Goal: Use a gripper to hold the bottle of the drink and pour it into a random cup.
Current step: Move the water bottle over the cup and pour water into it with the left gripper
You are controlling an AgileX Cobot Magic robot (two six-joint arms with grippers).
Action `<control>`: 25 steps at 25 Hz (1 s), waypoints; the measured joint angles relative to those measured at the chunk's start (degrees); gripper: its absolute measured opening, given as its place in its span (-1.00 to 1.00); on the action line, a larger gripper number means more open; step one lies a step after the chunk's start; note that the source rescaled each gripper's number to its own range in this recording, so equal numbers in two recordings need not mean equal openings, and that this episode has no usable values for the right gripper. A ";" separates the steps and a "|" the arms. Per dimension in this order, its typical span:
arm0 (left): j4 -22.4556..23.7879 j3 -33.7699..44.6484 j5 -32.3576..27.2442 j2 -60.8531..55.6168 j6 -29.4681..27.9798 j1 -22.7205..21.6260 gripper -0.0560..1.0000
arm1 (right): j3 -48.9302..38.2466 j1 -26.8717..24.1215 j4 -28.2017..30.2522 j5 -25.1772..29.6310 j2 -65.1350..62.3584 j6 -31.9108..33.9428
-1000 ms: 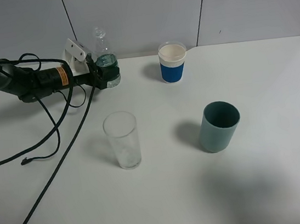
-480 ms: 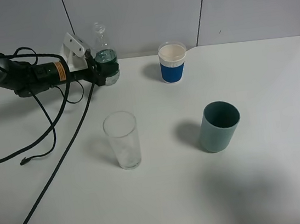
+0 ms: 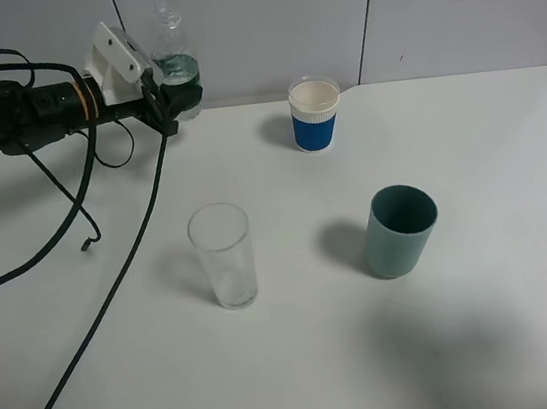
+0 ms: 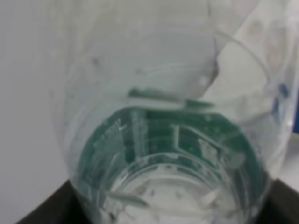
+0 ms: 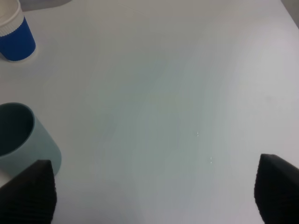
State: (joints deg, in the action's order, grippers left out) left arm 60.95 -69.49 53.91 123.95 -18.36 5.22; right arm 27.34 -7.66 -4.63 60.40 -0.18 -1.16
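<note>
My left gripper (image 3: 175, 96), black with a white bracket and an orange label, is shut on the bottle (image 3: 175, 64) at the back left and holds it upright, lifted above the table. The bottle fills the left wrist view (image 4: 163, 140), its green label band and clear liquid seen close up. The clear glass (image 3: 224, 256) stands empty on the table, in front of the bottle. My right gripper (image 5: 152, 191) is open and empty over bare table, and does not show in the exterior view.
A blue cup with a white rim (image 3: 315, 114) stands at the back centre. A teal cup (image 3: 399, 230) stands right of the glass and shows in the right wrist view (image 5: 23, 140). A black cable (image 3: 112, 276) trails across the table's left side.
My left gripper has lifted the bottle off the table and carried it up and slightly left. The trailing cable has shifted with it. The cups have not moved.
</note>
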 joint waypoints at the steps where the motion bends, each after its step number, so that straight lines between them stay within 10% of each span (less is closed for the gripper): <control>1: -0.66 1.25 -0.01 -1.16 1.96 0.00 -0.89 | 0.00 0.00 0.00 0.00 0.00 0.00; 25: -19.90 22.45 7.90 -12.95 34.21 0.53 -0.89 | 0.00 0.00 0.00 0.00 0.00 0.00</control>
State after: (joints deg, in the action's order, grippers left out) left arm 41.05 -47.04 61.81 111.00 15.84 5.76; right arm 27.34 -7.66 -4.63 60.40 -0.18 -1.16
